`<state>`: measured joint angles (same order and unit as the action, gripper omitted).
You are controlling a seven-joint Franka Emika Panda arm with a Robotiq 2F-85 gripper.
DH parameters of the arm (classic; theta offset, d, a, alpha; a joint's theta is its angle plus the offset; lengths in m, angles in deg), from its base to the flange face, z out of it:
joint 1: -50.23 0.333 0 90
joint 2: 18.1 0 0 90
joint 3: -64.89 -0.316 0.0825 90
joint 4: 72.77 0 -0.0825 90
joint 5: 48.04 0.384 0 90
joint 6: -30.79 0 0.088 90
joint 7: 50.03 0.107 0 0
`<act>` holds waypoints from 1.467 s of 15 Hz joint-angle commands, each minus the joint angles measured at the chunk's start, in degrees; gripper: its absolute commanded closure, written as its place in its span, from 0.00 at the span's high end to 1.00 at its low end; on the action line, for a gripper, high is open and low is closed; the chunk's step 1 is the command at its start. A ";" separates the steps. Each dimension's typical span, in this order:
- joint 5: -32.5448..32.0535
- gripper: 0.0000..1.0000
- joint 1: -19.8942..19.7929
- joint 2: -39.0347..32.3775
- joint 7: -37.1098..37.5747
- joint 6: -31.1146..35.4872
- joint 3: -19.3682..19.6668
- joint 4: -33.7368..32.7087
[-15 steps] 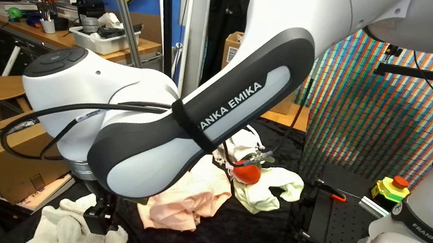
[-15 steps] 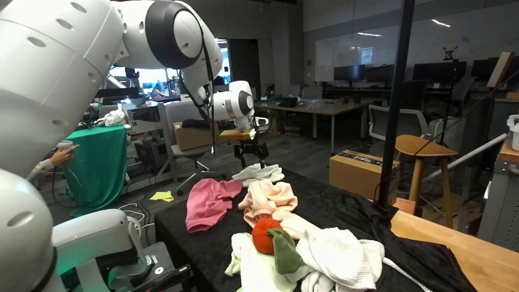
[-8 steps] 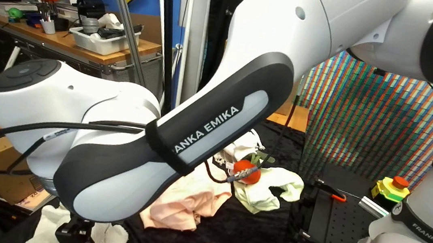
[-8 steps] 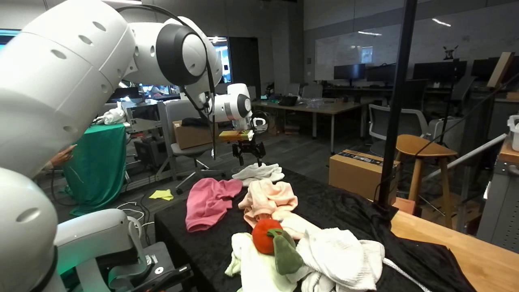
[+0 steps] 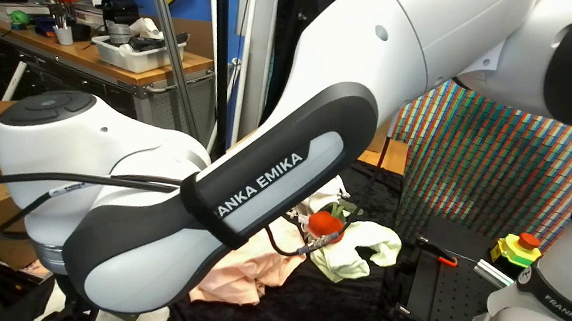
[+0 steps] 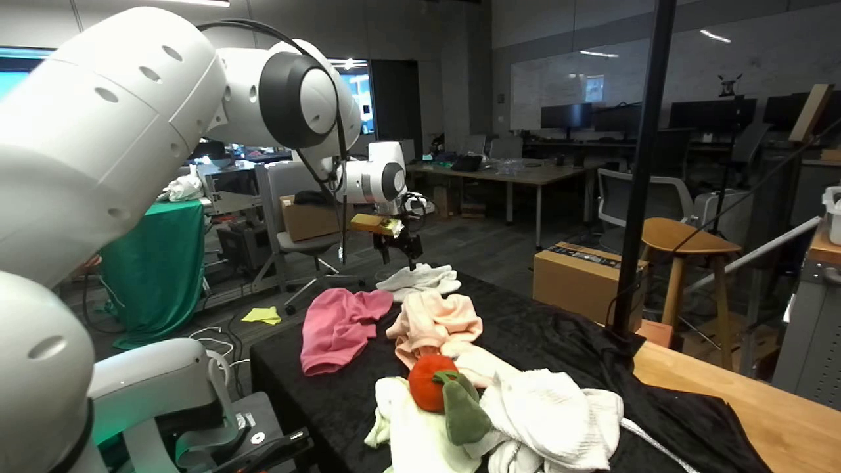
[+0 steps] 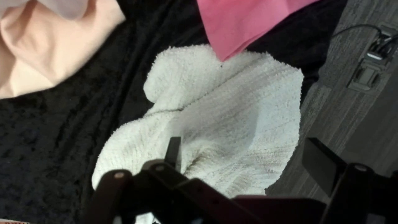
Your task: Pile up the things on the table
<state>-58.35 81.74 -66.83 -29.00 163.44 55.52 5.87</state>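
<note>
White, rounded arm (image 5: 338,53) with charcoal panels (image 5: 288,142), pale-grey insets (image 5: 149,271), "FRANKA EMIKA" lettering (image 5: 565,308), black cables (image 5: 100,181), black jaws

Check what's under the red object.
In an exterior view, the red object appears to rest on the pale yellow-green cloth. Its underside is hidden; whether the peach cloth also reaches beneath it, can't tell.

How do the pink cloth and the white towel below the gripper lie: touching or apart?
Touching. The wrist view shows it: the pointed tip of the pink cloth lies over the edge of the white towel.
</note>
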 commanded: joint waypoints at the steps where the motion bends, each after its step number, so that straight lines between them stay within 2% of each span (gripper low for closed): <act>1: -1.01 1.00 0.87 0.04 4.55 7.08 1.87 2.38; 4: -1.77 1.00 3.12 -0.37 5.32 9.56 5.95 3.47; 8: -2.95 1.00 5.17 -0.56 6.31 11.37 9.37 5.30; 17: -2.05 1.00 7.08 -0.03 7.67 12.34 10.08 6.93; 18: -1.97 0.82 7.12 -0.08 7.78 12.29 10.09 6.84; 22: -1.42 0.49 6.77 -0.02 7.76 11.90 9.85 6.64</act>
<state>-60.37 88.15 -67.60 -21.93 174.46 64.69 11.88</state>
